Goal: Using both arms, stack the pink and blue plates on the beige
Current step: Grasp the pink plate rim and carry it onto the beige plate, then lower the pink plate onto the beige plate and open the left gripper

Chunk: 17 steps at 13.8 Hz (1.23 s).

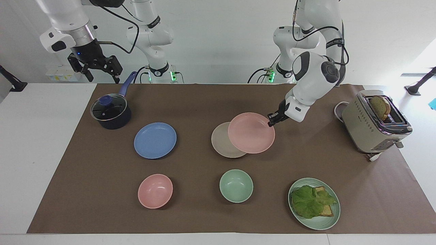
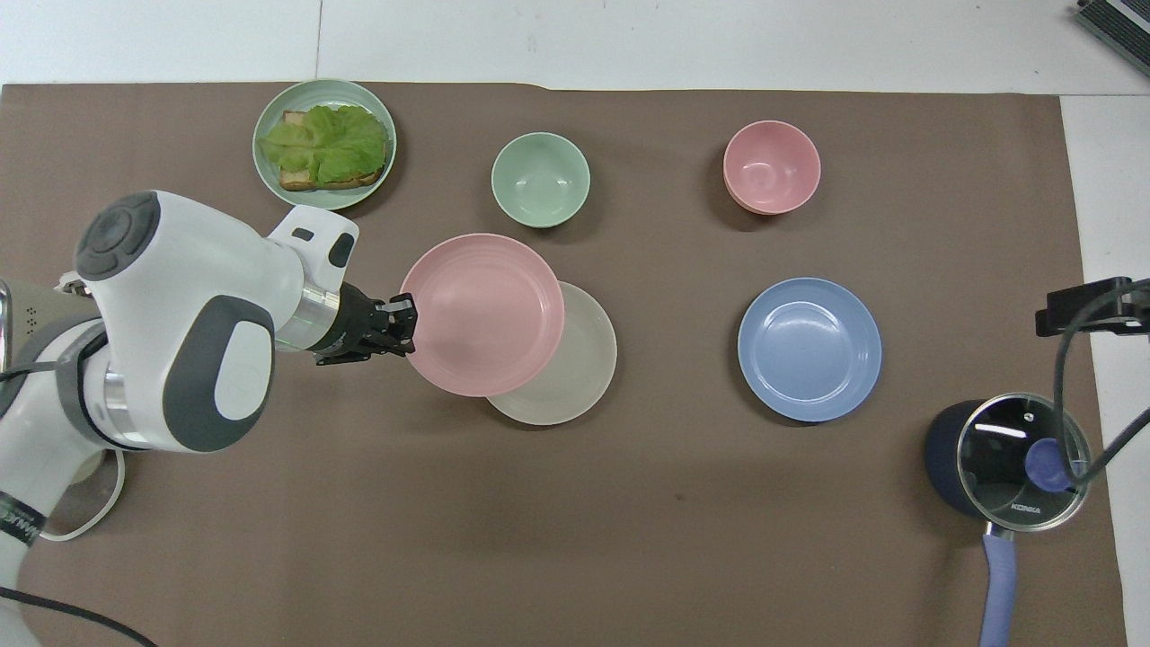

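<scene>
My left gripper [image 1: 271,119] [image 2: 407,323] is shut on the rim of the pink plate [image 1: 251,132] [image 2: 482,314] and holds it in the air, partly over the beige plate [image 1: 220,139] [image 2: 579,373], which lies mid-table. The blue plate [image 1: 155,140] [image 2: 809,349] lies flat toward the right arm's end of the table. My right gripper [image 1: 100,70] hangs open, high above the table edge near the saucepan, and waits; in the overhead view only part of it [image 2: 1092,305] shows.
A dark saucepan [image 1: 110,111] [image 2: 1011,458] with a glass lid stands beside the blue plate. A pink bowl [image 1: 155,190], a green bowl [image 1: 236,185] and a green plate with lettuce toast [image 1: 314,203] lie farther from the robots. A toaster [image 1: 374,122] stands at the left arm's end.
</scene>
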Each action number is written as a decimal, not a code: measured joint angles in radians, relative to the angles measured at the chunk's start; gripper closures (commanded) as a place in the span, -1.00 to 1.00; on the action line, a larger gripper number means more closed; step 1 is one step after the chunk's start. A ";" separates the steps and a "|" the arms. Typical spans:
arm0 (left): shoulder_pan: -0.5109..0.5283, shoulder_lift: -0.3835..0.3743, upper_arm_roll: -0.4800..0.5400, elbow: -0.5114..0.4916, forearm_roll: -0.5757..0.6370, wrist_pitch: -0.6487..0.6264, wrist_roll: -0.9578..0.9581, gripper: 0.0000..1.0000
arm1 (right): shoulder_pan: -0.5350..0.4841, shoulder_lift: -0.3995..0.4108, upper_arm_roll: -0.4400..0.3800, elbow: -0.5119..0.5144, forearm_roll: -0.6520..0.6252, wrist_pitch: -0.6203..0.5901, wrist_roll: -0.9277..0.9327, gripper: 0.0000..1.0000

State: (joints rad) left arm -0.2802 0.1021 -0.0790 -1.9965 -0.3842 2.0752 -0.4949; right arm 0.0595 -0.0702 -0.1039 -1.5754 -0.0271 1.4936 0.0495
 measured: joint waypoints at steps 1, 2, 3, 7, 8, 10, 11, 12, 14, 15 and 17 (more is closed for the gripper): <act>-0.017 0.007 0.000 -0.015 -0.006 0.031 -0.006 1.00 | 0.000 0.000 0.000 0.000 0.000 0.000 0.000 -1.00; -0.034 0.017 0.001 -0.032 -0.010 0.065 -0.014 1.00 | 0.000 0.000 0.000 0.000 0.000 0.000 0.000 -1.00; -0.050 0.027 0.001 -0.048 -0.011 0.094 -0.023 1.00 | 0.000 0.000 0.000 0.000 0.000 0.000 0.000 -1.00; -0.093 0.058 0.001 -0.085 -0.012 0.181 -0.038 1.00 | 0.000 0.000 0.000 0.000 0.000 0.000 0.000 -1.00; -0.100 0.058 0.001 -0.085 -0.012 0.183 -0.039 1.00 | 0.000 0.000 0.000 0.000 0.000 0.000 0.000 -1.00; -0.108 0.058 0.001 -0.086 -0.012 0.185 -0.041 1.00 | 0.000 0.000 0.000 0.000 0.000 0.000 0.000 -1.00; -0.111 0.058 0.001 -0.087 -0.012 0.185 -0.041 1.00 | 0.000 0.000 0.000 0.000 0.000 0.000 0.000 -1.00; -0.119 0.060 0.001 -0.089 -0.012 0.185 -0.041 1.00 | 0.000 0.000 0.000 0.000 0.000 0.000 0.000 -1.00; -0.136 0.065 0.001 -0.092 -0.013 0.188 -0.042 1.00 | 0.000 0.000 0.000 0.000 0.000 0.000 0.000 -1.00; -0.140 0.067 0.000 -0.092 -0.013 0.191 -0.042 1.00 | 0.000 0.000 0.000 0.000 0.000 0.000 0.000 -1.00; -0.141 0.068 0.003 -0.092 -0.013 0.198 -0.043 1.00 | 0.000 0.000 0.000 0.000 0.000 0.000 0.000 -1.00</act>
State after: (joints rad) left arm -0.4213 0.1704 -0.0756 -2.0885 -0.3967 2.2731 -0.5375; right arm 0.0595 -0.0702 -0.1039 -1.5754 -0.0271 1.4936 0.0495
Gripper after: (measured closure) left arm 0.956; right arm 0.000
